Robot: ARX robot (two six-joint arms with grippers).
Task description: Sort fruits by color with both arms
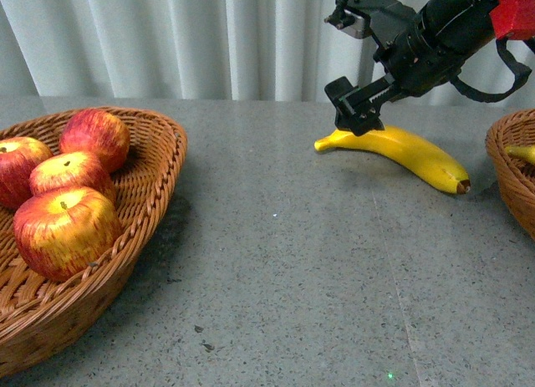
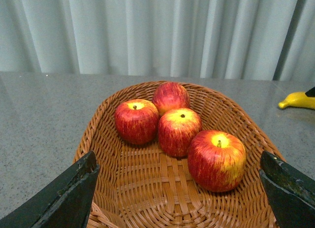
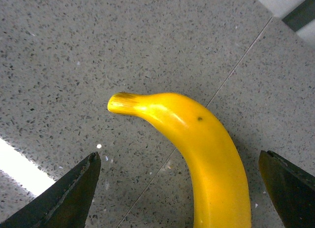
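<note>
Wicker basket [image 1: 159,153] at far left holds four apples [image 1: 65,230], red with yellow streaks, stems up, bunched and touching. Left gripper [image 2: 178,161] shows only in its wrist view: hovering over that basket, jaws spread wide, nothing between them, black fingers [image 2: 74,188] clear of the apples. White curtain [image 1: 167,36] hangs behind. Grey speckled table [image 1: 276,278] runs across the middle, with a thin seam line. Banana [image 1: 410,153] lies flat on the table right of centre, stem end pointing left, brown tip right, well apart from the apple basket and near the second basket. Right gripper [image 1: 355,65] hangs over the banana's stem end, tilted down, jaws wide. In the right wrist view its fingers [image 3: 69,193] straddle the banana with a gap on both sides, not clamped. Second wicker basket [image 1: 506,165] is cut off at the right edge, with a yellow banana end [image 1: 520,153] visible inside.
</note>
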